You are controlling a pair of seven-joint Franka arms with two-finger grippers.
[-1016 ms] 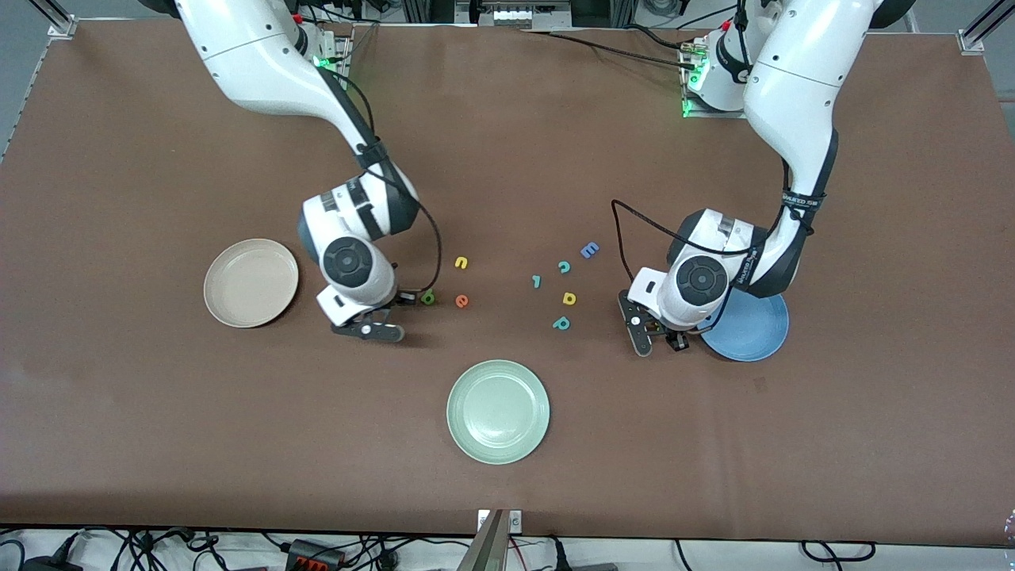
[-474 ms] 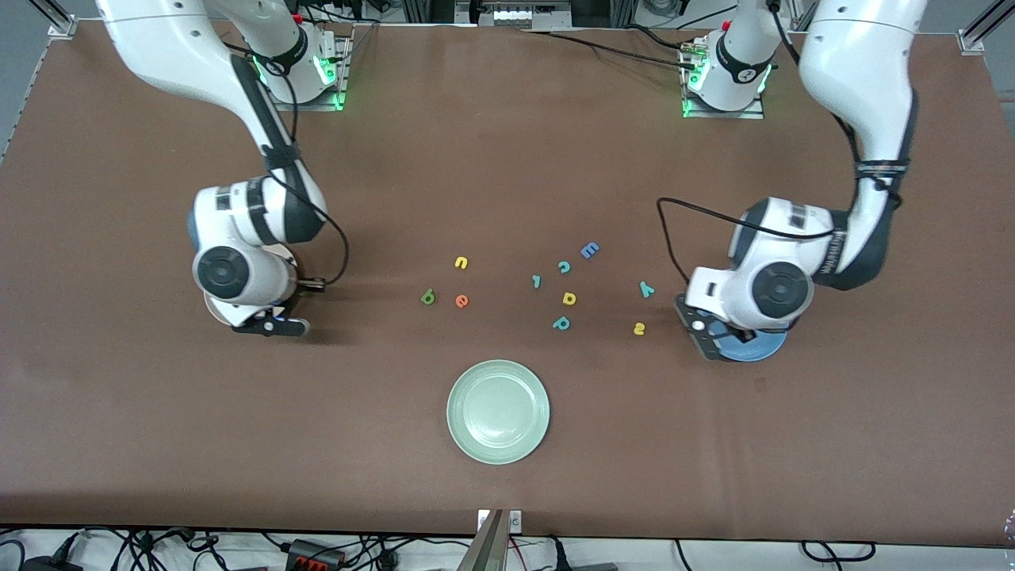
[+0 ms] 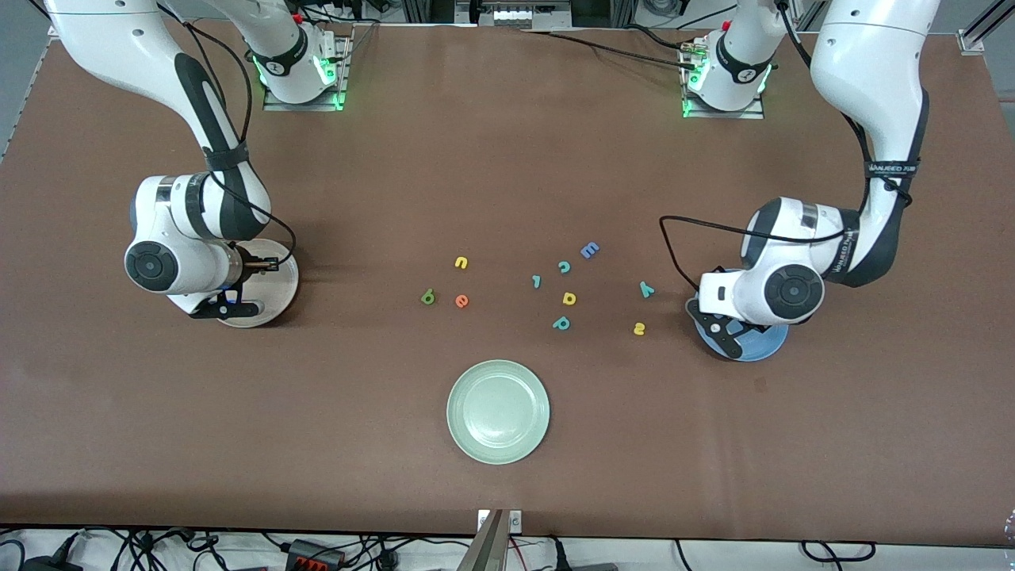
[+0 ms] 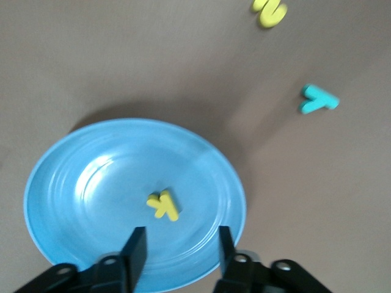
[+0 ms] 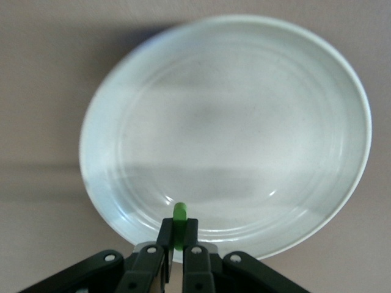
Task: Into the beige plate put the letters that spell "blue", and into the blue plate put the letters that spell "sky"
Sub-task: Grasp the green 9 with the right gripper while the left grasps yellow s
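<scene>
My right gripper [image 5: 179,235] is shut on the green l [image 5: 179,213] and hangs over the beige plate [image 5: 244,122], which holds nothing and shows partly under the right hand [image 3: 279,295]. Over the blue plate [image 4: 79,183] my left gripper [image 4: 180,244] stands open, and the yellow k [image 4: 164,205] lies flat in that plate. On the cloth beside the blue plate [image 3: 767,346] lie the yellow s [image 3: 639,328] and teal y [image 3: 646,289]. Mid-table lie the yellow u [image 3: 461,262], dark green b [image 3: 428,297] and orange e [image 3: 461,300].
Other letters lie mid-table: a teal l [image 3: 536,281], teal c [image 3: 564,267], blue m [image 3: 589,251], yellow a [image 3: 568,298] and teal p [image 3: 561,323]. A pale green plate [image 3: 498,411] sits nearer the front camera.
Both arms swung from the letter cluster out to their plates. The right gripper carried the green l over the beige plate. The left gripper opened and the k now lies in the blue plate.
</scene>
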